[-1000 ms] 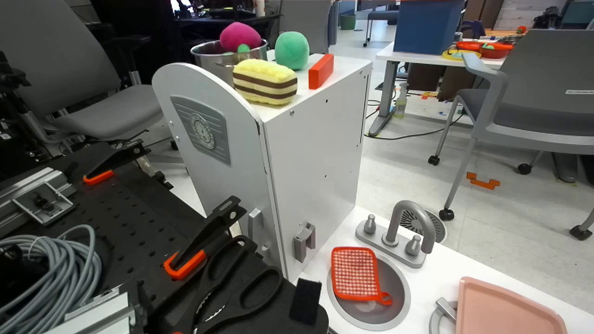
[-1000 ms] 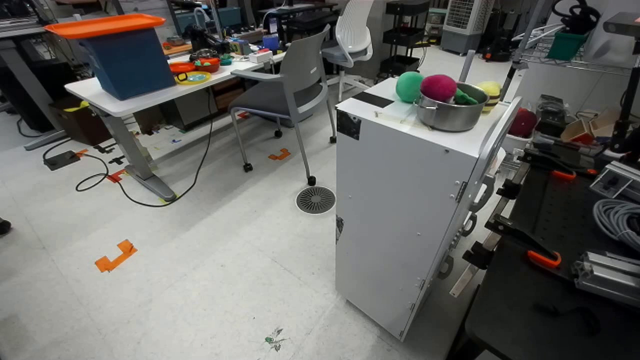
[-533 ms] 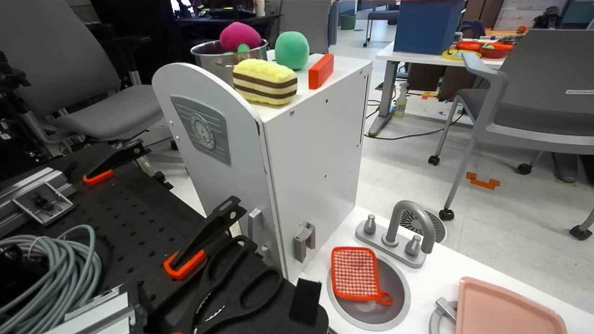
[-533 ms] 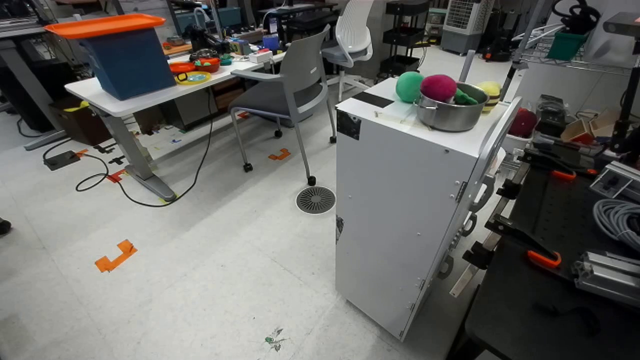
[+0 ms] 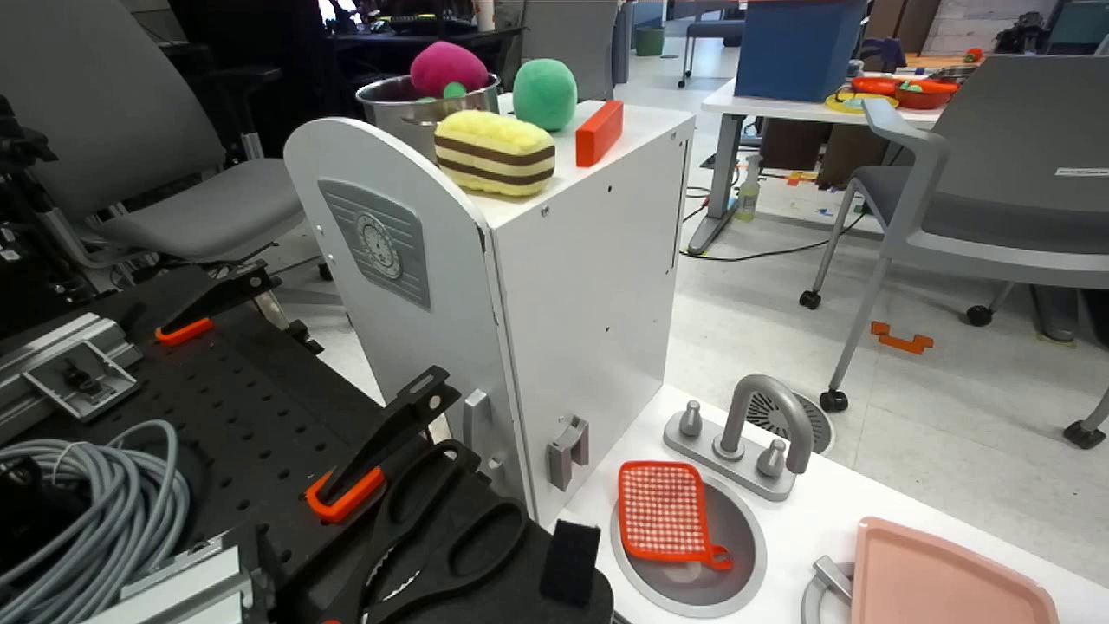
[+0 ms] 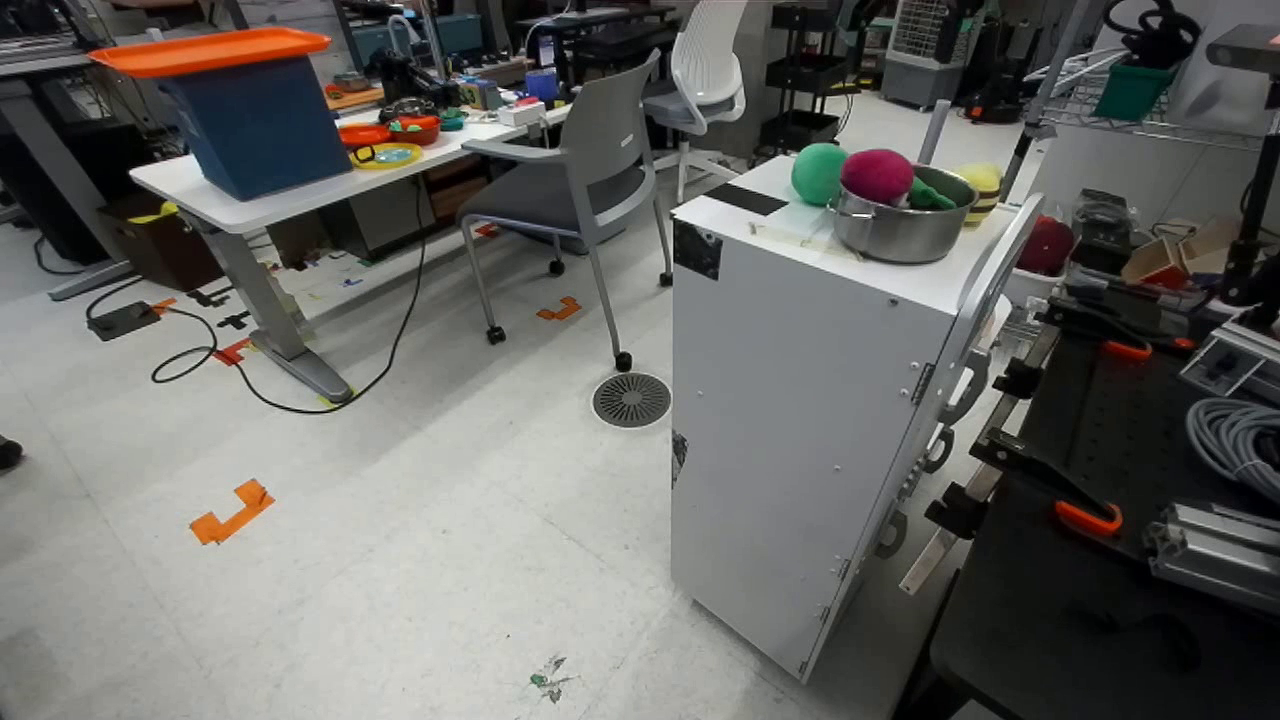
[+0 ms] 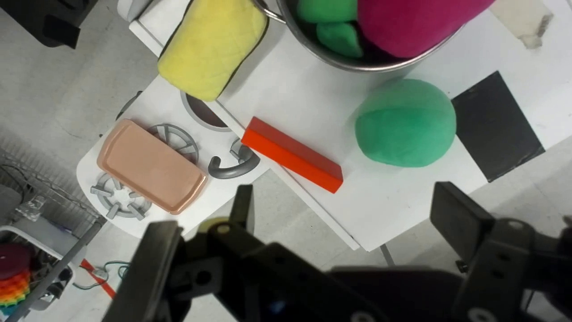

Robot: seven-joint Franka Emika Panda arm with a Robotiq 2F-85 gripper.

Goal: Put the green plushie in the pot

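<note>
Black and jointed, the two-fingered gripper (image 7: 346, 210) fills the foreground of the wrist view toward six o'clock, its fingers (image 7: 460, 219) spread wide apart; only this view shows them plainly. Beyond them lies the white cabinet top (image 7: 384, 205).

From the gripper, a smooth red rectangular bar (image 7: 292, 154) lies between ten and eleven o'clock. At one o'clock the round fuzzy green plush ball (image 7: 405, 129) rests on the cabinet top, and it shows in both exterior views too. At three o'clock from the ball is a flat black square patch (image 7: 498, 127).

A round silver metal pot (image 7: 366, 68) stands just beside the green ball, toward twelve o'clock; whether they touch I cannot tell. The ball is outside it. Within sit a magenta plush ball (image 7: 415, 27) and smaller green shapes (image 7: 326, 11), these clearest from the wrist.

At ten o'clock from the green ball, the wrist view gives mostly the plain yellow face of a soft plush block (image 7: 214, 49); its brown stripes show in an exterior view (image 5: 494, 154).

Lower and farther, toward nine o'clock, are a pink rectangular tray (image 7: 154, 165) and a grey curved faucet (image 7: 237, 172). Only in an exterior view does a red checked fabric pot holder (image 5: 664, 511) appear, lying in the round grey sink (image 5: 752, 559).
</note>
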